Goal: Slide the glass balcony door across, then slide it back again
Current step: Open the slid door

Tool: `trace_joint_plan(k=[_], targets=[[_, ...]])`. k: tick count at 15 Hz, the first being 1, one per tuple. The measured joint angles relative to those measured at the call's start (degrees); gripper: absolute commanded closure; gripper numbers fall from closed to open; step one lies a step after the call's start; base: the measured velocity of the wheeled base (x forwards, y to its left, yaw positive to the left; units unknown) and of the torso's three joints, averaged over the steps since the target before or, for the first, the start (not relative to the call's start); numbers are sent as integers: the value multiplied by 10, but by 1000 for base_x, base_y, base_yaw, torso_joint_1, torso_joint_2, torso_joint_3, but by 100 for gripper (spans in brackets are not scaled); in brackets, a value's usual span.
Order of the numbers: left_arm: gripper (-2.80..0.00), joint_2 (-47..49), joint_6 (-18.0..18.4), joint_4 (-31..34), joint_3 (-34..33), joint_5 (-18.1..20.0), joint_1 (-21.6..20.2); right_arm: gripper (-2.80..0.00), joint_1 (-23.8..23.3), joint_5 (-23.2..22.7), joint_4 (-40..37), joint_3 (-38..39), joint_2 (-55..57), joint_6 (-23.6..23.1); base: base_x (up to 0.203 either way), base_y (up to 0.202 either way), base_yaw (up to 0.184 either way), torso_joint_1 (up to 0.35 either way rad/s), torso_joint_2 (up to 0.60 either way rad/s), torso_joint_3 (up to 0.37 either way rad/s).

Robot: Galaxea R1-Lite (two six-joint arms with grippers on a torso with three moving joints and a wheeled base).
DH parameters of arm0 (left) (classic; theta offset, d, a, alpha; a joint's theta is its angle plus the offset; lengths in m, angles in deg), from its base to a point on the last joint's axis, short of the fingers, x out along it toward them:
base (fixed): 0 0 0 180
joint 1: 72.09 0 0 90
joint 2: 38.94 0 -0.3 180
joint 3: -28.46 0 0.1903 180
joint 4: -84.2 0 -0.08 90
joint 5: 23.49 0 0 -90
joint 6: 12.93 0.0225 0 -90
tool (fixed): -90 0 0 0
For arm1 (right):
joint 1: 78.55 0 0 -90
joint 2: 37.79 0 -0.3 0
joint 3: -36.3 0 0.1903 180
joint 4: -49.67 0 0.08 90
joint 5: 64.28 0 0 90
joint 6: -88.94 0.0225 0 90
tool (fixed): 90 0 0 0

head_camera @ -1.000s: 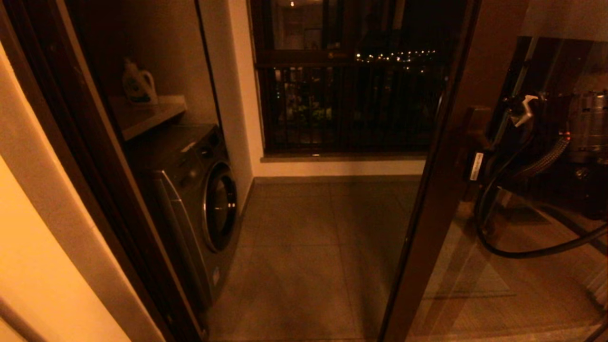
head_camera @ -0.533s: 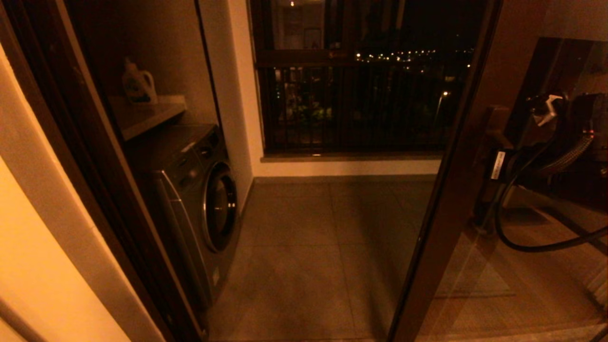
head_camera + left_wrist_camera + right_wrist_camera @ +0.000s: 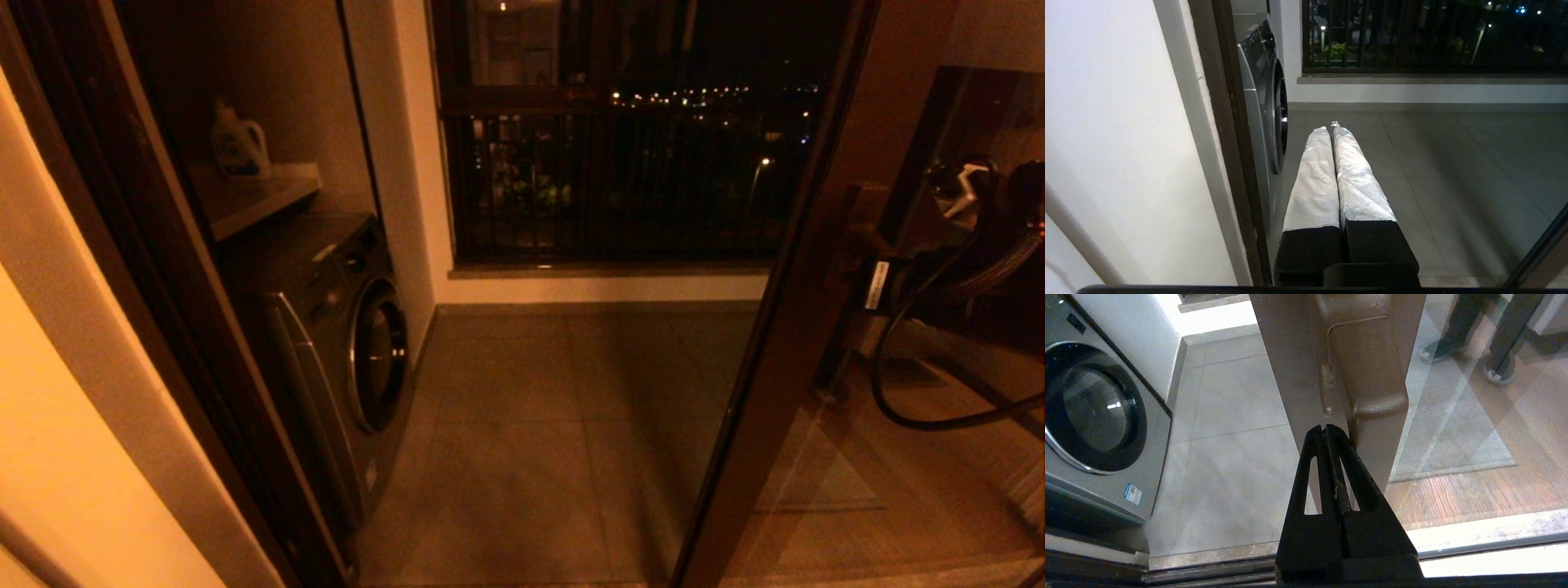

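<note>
The glass balcony door (image 3: 804, 327), one tall clear pane in a brown wooden frame, stood at about three o'clock in the head view, with the opening to the balcony wide at its left. The right gripper (image 3: 1327, 428) had its black jaws pressed together, holding nothing, their tips set against the frame's edge just beside the single blocky wooden pull handle (image 3: 1367, 363). The left gripper (image 3: 1330, 127), with its two pale wrapped fingers (image 3: 1314, 179) also pressed together and empty, hovered over the grey tiled floor (image 3: 531, 425) near the dark wooden jamb (image 3: 1224, 134), well apart from the door.

The chief risk, I judged, was slip: closed tips bearing on a smooth wooden edge have no grip, so a push off the line of travel could let them skid past the handle or onto the glass. Pressing into the panel rather than along the track might jam the door. The black cable (image 3: 922, 408) looping by the right arm at four o'clock could perhaps catch on the handle during the return slide.

Counted: one sliding door, one handle, two grippers, one silver front-loading washing machine (image 3: 343, 327) at nine o'clock, one white detergent jug (image 3: 238, 145) on one shelf (image 3: 261, 192) above it, and one dark-framed barred window (image 3: 604, 163) at twelve o'clock.
</note>
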Motion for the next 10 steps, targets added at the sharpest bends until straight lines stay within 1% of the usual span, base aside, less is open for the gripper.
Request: trace_joint_plan(k=[4,10], targets=[[0,0,0,0,0,0,0,0,-36,-24,0,5,-4,-8,0,0,0,0,0,0],[0,0,0,0,0,0,0,0,-49,-16,-1,7,-5,-10,0,0,0,0,0,0]])
